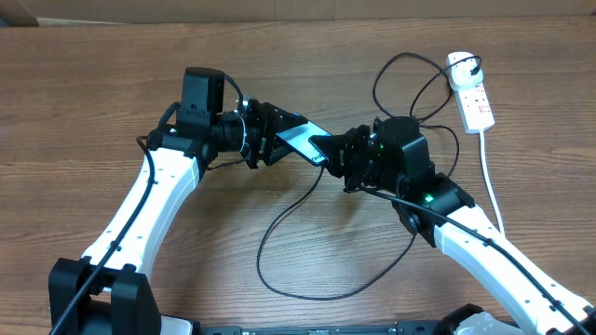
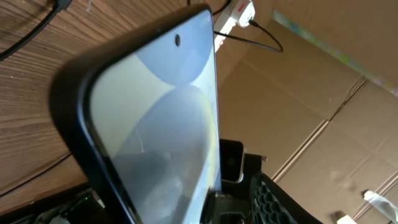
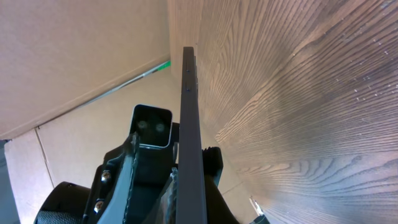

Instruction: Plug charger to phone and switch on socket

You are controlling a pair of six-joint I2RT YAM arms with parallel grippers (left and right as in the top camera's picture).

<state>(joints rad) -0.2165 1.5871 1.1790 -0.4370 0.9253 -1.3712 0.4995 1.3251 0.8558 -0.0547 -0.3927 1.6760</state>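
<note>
Phone clamped in right end effector; grip of left end effector not yet closed.

The left arm and the right arm each have a long, smooth white shell between black joint housings. A thin black cable runs along the left arm's white link. A green light glows on a black joint of the right arm. A black box-shaped block sits at the left wrist. The left gripper and the right gripper are black, and a honeycomb-patterned black part shows in the left wrist view.
</note>
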